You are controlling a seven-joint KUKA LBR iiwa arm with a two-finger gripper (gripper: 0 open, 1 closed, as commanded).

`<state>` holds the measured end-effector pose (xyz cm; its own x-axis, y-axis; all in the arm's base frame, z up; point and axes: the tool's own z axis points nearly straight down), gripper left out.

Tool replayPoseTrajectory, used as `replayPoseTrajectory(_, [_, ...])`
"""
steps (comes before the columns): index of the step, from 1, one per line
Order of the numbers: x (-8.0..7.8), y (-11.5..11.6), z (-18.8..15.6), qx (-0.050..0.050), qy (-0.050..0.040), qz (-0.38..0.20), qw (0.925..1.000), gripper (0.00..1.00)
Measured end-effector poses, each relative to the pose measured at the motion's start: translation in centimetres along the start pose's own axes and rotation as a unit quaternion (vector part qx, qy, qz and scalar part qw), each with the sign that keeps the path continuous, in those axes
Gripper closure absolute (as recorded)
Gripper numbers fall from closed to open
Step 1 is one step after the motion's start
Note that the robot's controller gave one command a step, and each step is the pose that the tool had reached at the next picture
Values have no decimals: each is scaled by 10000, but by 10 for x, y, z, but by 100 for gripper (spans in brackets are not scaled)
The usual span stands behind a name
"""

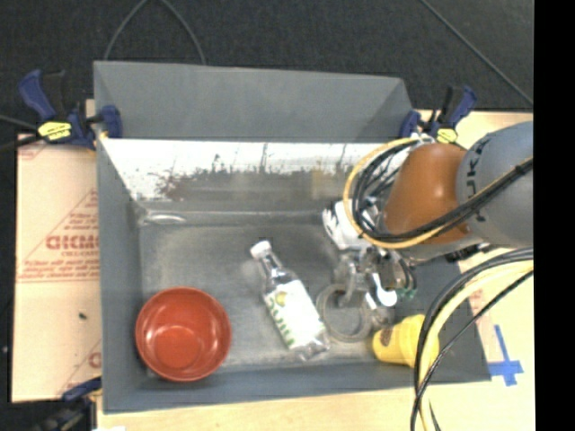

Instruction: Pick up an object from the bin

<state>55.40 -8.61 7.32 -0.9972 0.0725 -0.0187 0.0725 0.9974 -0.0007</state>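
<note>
The tool (361,281) is seen low in the grey metal bin (225,232), right of middle; whether it is spread or pressed together cannot be told. Just below it one grey, round, cup-like object (344,320) is found, between one clear plastic bottle with a white cap (289,305) and one yellow plastic object (400,341). One red round bowl (182,332) is set at the front left.

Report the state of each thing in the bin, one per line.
Round red plastic bowl: upright, empty.
Clear plastic bottle with white cap: lying on its side, capped.
Yellow plastic thing: partly hidden by cables.
Pincer: low, near the bottle's base.
</note>
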Motion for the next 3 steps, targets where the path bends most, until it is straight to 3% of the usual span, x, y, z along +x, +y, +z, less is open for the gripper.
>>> replayPoseTrajectory(1, [2, 0, -16, -5, 42, -5, 10000, 100])
replayPoseTrajectory(2, [1, 0, -40, -4, 26, -8, 10000, 100])
replayPoseTrajectory(3, [1, 0, -81, -2, 39, -10, 10000, 100])
